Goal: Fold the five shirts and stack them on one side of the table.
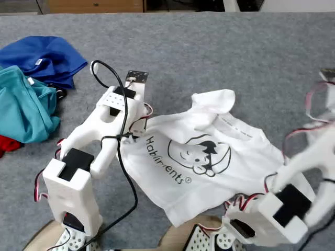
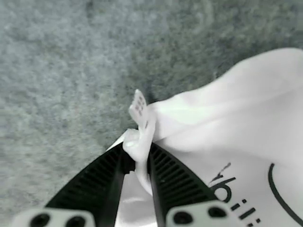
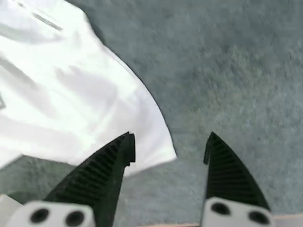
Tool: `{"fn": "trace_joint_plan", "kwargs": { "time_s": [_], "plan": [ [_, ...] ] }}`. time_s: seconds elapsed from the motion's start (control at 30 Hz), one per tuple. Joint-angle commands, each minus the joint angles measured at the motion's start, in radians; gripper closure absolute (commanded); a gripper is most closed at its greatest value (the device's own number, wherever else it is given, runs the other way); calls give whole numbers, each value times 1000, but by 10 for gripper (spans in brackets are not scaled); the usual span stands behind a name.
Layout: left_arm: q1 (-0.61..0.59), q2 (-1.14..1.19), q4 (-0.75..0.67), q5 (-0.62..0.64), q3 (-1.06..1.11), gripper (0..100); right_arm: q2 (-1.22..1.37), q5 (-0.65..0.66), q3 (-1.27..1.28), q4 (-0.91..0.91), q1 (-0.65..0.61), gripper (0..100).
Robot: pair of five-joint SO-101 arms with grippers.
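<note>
One white printed T-shirt (image 1: 201, 157) lay on grey felt bench (image 1: 209, 52); left gripper (image 2: 137, 158) pinched its edge fold; right gripper (image 3: 170, 142) gaped wide above another edge.

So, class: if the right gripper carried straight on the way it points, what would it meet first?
Most likely the grey table cover, right beside the edge of the white shirt; the open right gripper straddles that edge, though depth is unclear.
</note>
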Motion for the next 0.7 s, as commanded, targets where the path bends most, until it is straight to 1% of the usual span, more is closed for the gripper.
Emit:
{"fn": "trace_joint_plan", "kwargs": {
  "time_s": [0.0,0.07,0.13,0.23,0.37,0.47,0.67],
  "plan": [
    [-28,-10,-83,-9,44,982,-22,-95,-59,-26,-242,747],
    [-28,-13,-120,-8,75,982,25,-161,-93,-60,-372,747],
    [-28,-13,-124,-8,78,982,90,-210,-166,-64,-476,747],
    [-28,-13,-124,-11,83,982,222,-258,-309,-71,-570,747],
    [-23,-13,-124,-12,83,982,460,-295,-541,-68,-622,781],
    [-20,-13,-124,-12,84,982,636,-327,-742,-38,-628,819],
    [-18,-13,-126,-12,80,982,903,-367,-1145,112,-628,831]
  ]
}}
